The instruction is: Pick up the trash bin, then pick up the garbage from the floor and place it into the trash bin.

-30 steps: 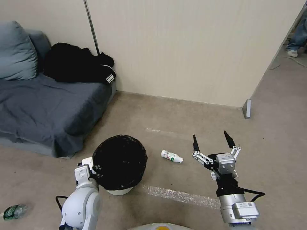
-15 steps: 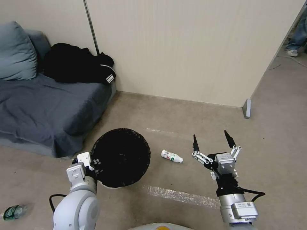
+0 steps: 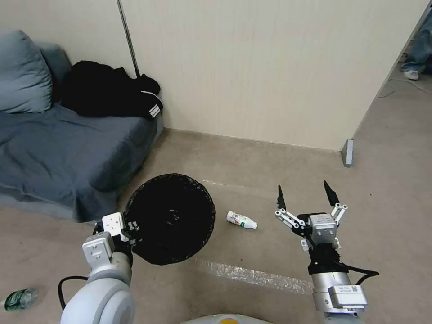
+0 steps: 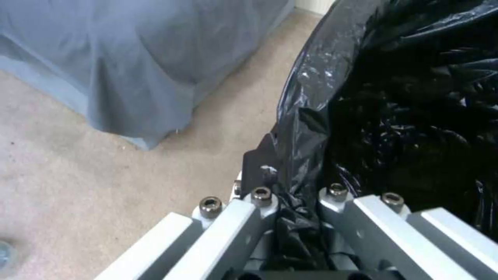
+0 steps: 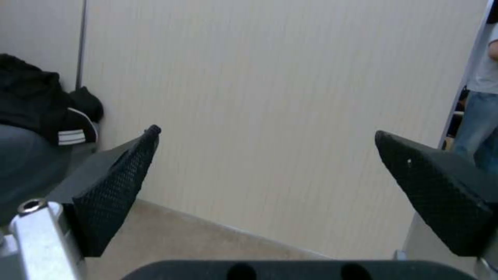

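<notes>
Left gripper [image 3: 128,229] clenched on the near-left rim of the trash bin [image 3: 171,218], pinching bag film; bin raised off the floor [image 3: 252,162], tipped toward camera. Right gripper [image 3: 307,197] spread wide, holding nothing, hovering right of a white bottle [image 3: 241,220]. Risk: film slips through the pads, bin sags or drops.

Trash bin [image 3: 171,218] left of bottle [image 3: 241,220]; sofa [image 3: 58,153] behind-left; second bottle [image 3: 20,298] far left.
</notes>
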